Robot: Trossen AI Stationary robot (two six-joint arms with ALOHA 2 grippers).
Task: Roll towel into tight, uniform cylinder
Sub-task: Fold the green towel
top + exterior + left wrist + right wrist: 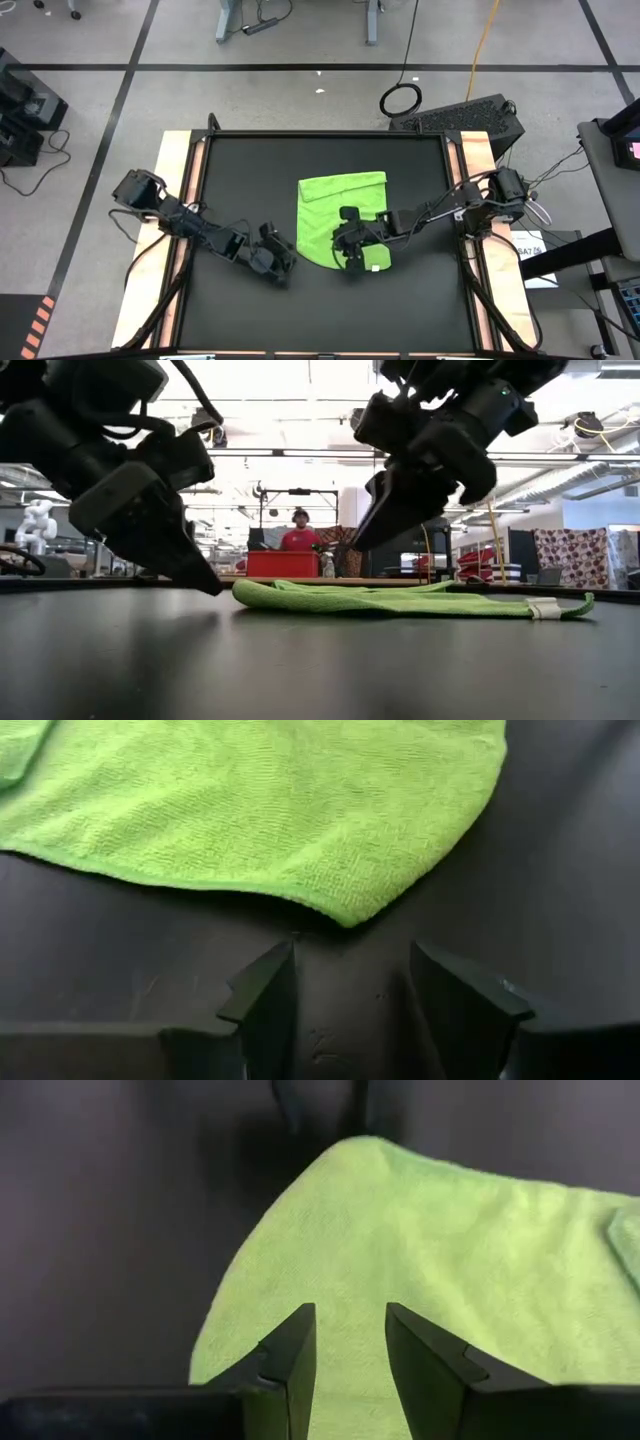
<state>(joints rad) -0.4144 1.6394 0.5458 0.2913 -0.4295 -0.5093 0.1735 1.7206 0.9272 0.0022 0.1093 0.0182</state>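
The lime-green towel (335,210) lies flat on the black table top, with a narrow fold along its far edge (342,187) and a white tag (545,608) at its near right edge. My left gripper (278,262) is open and low over the table, just off the towel's near left corner (345,910), which lies ahead of its fingers (262,995). My right gripper (348,248) is open and hangs above the towel's near part (420,1260), clear of it in the low view (375,535).
The black table top (240,170) is framed by pale wooden side rails (175,160). Bare table lies to the left of the towel and along the near edge. A person in red (300,535) stands far behind the table.
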